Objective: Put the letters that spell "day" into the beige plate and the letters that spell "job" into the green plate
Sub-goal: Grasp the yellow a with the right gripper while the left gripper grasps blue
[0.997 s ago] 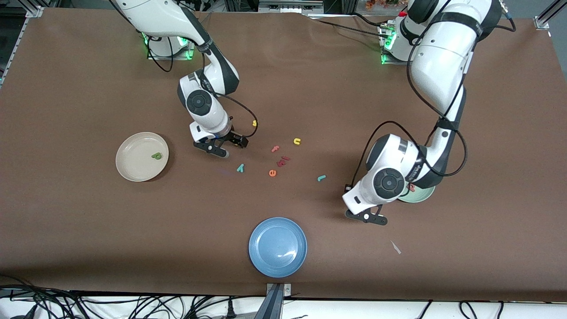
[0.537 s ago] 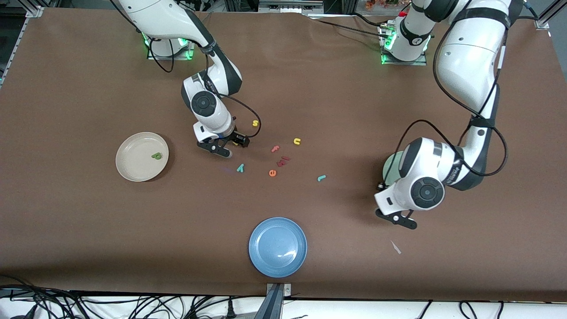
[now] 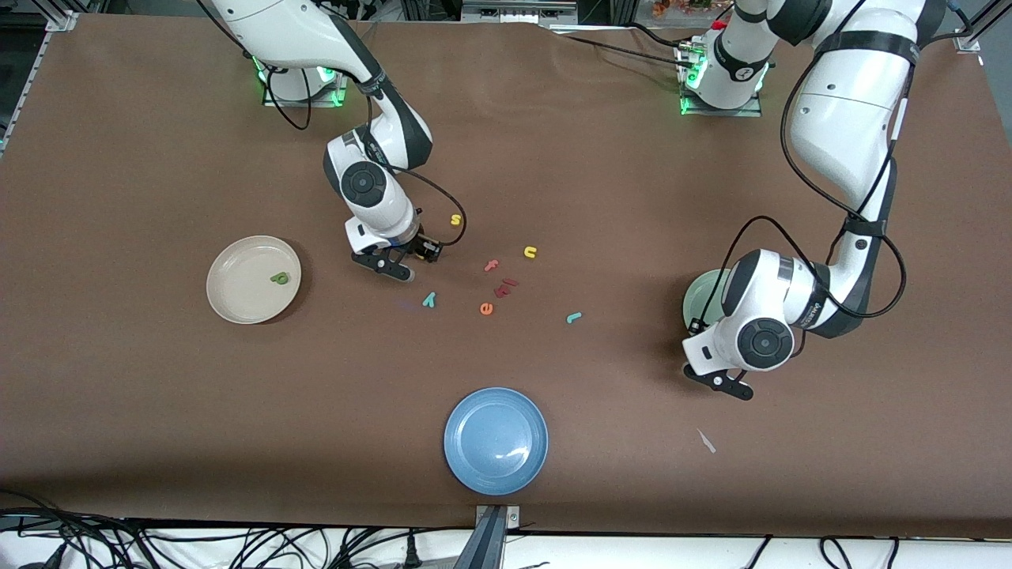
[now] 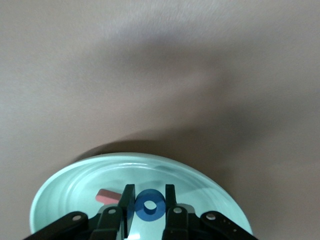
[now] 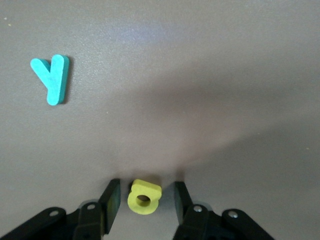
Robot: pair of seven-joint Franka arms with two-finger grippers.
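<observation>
1. The beige plate (image 3: 229,304) holds the green "d" (image 3: 279,277).
2. The right gripper (image 5: 146,186), fingers apart, straddles the yellow "a" (image 5: 144,198) (gaps on both sides); the teal "y" (image 3: 429,299) lies near.
3. The orange "e" (image 3: 486,309) and teal "j" (image 3: 574,318) lie mid-table.
4. The left gripper (image 4: 150,192) clamps the blue "o" (image 4: 150,206) over the green plate (image 4: 70,185).

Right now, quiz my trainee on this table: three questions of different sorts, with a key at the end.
1. True or false: the d lies in the beige plate.
2. Which letter sits on the table between the open fingers of the right gripper? A) the teal y B) the yellow a C) the orange e
3. Fill in: over the green plate, the left gripper is shut on the blue letter ___.

Key
1. True.
2. B; neither finger touches it yet.
3. o; a pink letter already lies in that plate.
</observation>
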